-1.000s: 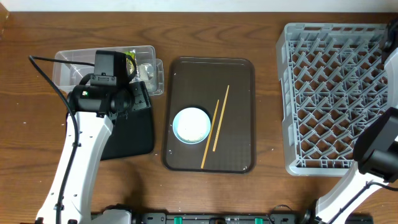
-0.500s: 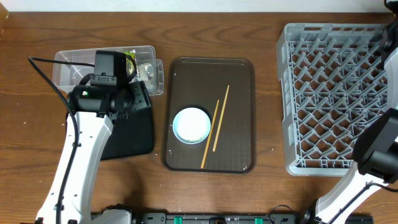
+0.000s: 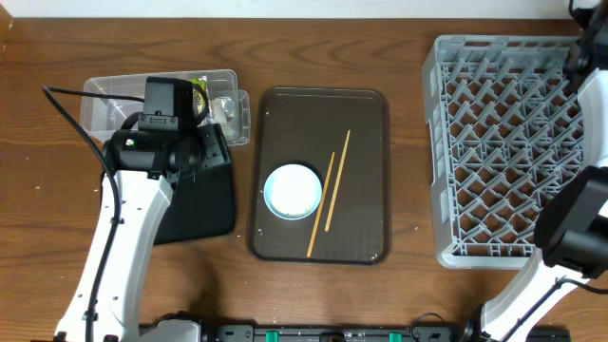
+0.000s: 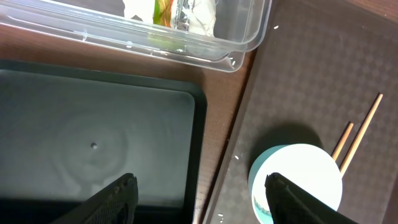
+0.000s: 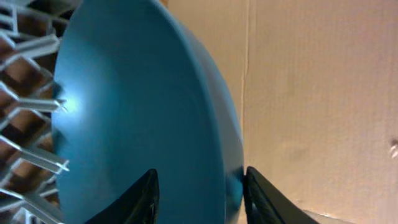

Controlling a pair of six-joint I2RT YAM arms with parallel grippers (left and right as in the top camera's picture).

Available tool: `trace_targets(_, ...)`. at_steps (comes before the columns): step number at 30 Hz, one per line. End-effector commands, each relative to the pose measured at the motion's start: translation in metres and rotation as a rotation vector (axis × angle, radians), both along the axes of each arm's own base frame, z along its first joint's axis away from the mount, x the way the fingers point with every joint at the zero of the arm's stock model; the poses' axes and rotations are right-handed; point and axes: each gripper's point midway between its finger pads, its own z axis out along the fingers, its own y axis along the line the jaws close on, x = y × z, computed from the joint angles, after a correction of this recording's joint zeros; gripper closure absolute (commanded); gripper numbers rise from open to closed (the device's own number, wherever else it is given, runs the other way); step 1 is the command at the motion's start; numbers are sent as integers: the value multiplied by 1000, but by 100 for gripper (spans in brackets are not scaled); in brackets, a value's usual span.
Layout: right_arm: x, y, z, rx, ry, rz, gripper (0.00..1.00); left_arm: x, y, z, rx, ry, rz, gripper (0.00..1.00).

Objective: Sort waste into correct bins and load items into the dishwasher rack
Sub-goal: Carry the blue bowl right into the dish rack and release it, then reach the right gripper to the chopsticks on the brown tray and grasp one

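Right gripper (image 5: 200, 183): fingers are sitting one on each side of the large blue bowl (image 5: 137, 106), the left finger over the inner face and the right finger past the outer wall. The bowl is filling the gap between them. Cannot tell from the wrist view whether the pads are pressing on it or standing just off it. The bowl is standing on edge, hollow side facing the grey lattice of the dishwasher rack (image 5: 25, 155), which is showing at the left of that view. Overhead, the right arm is reaching over the rack's far right corner, and the bowl itself is not showing there.

Left gripper (image 4: 205, 199): fingers are spread wide and holding nothing. It is hanging over the right edge of the black tray (image 4: 93, 124), where that tray is lying beside the brown serving tray (image 4: 298, 74).

Outward from there: the small white-and-blue bowl (image 4: 298, 183) is sitting on the serving tray just under the right finger, with the two chopsticks (image 4: 360, 127) lying slantwise beside it on the right. The clear tub (image 4: 239, 46) is lying beyond the black tray, holding the yellow-green wrapper (image 4: 161, 9) and crumpled white paper (image 4: 200, 15). A few white specks (image 4: 236, 157) are lying on the serving tray.

The rack (image 3: 439, 142) is standing well apart, at the right of the table (image 3: 47, 57).
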Motion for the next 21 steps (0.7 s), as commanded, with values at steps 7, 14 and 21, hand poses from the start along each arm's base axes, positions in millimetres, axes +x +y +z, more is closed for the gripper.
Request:
trace_targets(7,-4,15,27,119,-257,-73,26,0,3,-1,8,2,14,31)
trace_targets(14,10,98,63,393,-373,192,13,0,3,-1,9,2,13,31)
trace_targets(21,3,244,34,940,-270,405,25,-2,4,-2,10,10,13,25)
